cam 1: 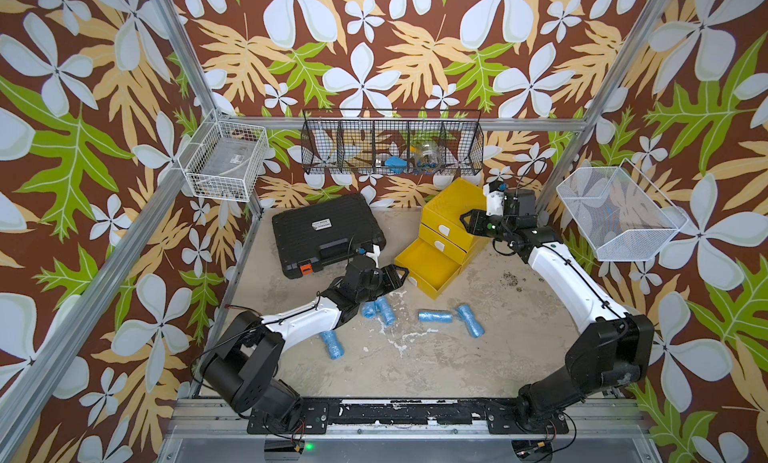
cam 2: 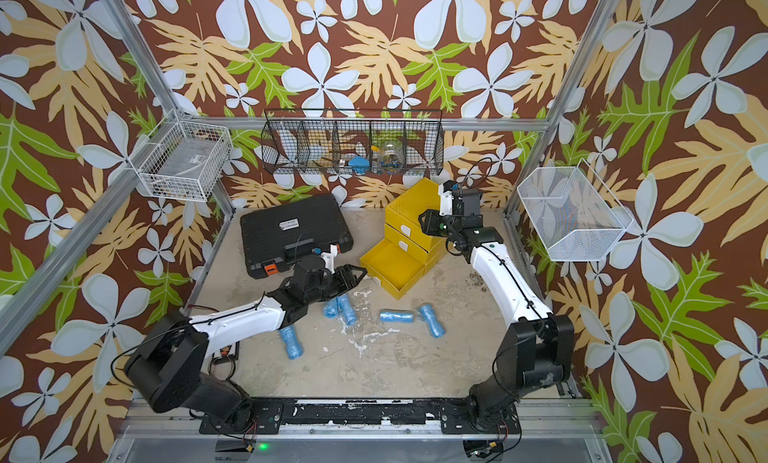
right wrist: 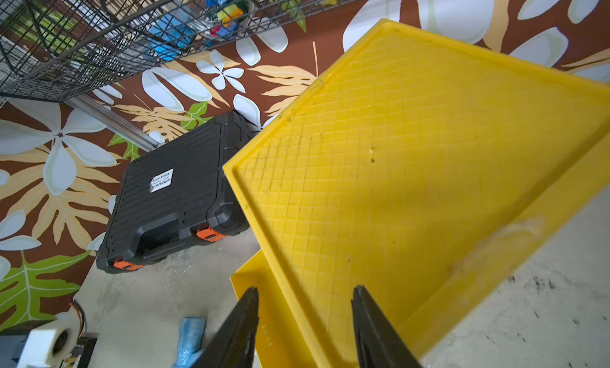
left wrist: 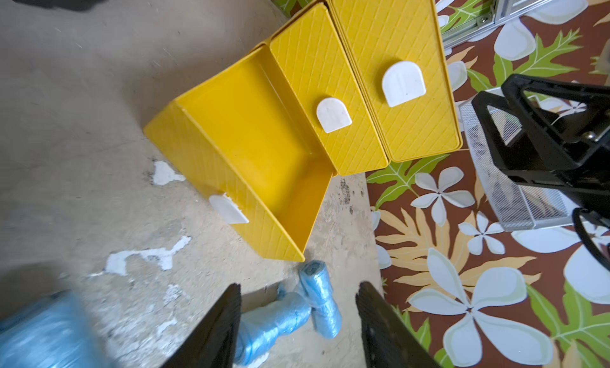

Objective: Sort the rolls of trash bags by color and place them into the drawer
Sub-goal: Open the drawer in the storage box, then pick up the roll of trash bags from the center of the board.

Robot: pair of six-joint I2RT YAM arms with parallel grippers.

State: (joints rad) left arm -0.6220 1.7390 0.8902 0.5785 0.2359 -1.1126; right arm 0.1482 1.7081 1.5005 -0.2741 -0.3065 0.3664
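Five pale blue plastic rolls of trash bags (cam 1: 434,316) are seen scattered on the grey tabletop (cam 1: 415,365), all outside the pulled-out bottom drawer (cam 1: 430,263) of the yellow plastic cabinet (cam 1: 453,199). The left gripper (cam 1: 402,274) is held beside the drawer's front, just above the nearest two rolls, jaws parted and empty. The right gripper (cam 1: 463,222), likewise parted on nothing, is poised at the cabinet's top, well apart from every roll.

Five blue rolls (cam 1: 434,316) loose near empty, open yellow drawer (cam 1: 430,261)
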